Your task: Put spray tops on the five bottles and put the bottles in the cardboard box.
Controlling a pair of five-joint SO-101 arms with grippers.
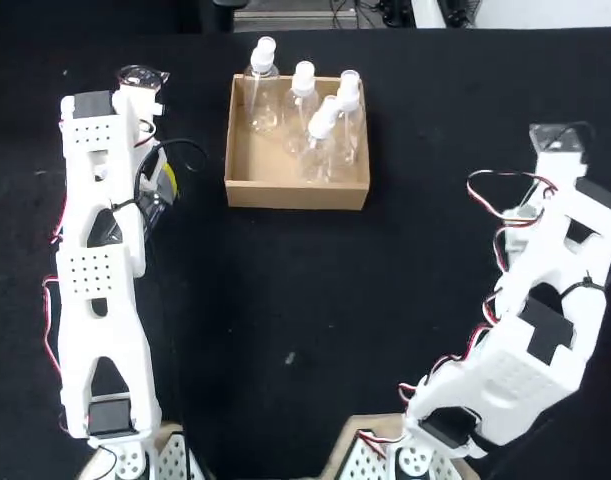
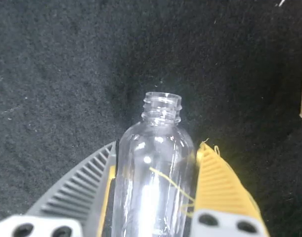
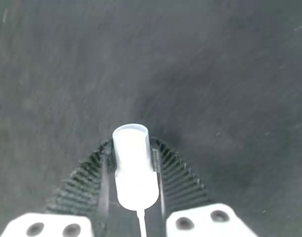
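Fingers [image 2: 225, 182] on your left gripper [image 2: 159, 145] are part open round one clear bottle [image 2: 153, 173], on either side of its body. The neck is bare, threads showing, no top fitted. Your right gripper [image 3: 132, 143] has its fingers [image 3: 183, 173] pinched on one white spray top [image 3: 135, 173], with a thin tube running back between them.

Count: four capped bottles [image 1: 302, 105] standing in the cardboard box [image 1: 295, 190], one uncapped bottle between the fingers of the left gripper, one loose top in the right.

In the high view the box sits at 12 o'clock on the black table [image 1: 385, 280]. The left arm [image 1: 95, 270] is at 9 o'clock and the right arm [image 1: 545, 330] at 4 o'clock, well apart. Inside the box the four cluster toward 1 o'clock.
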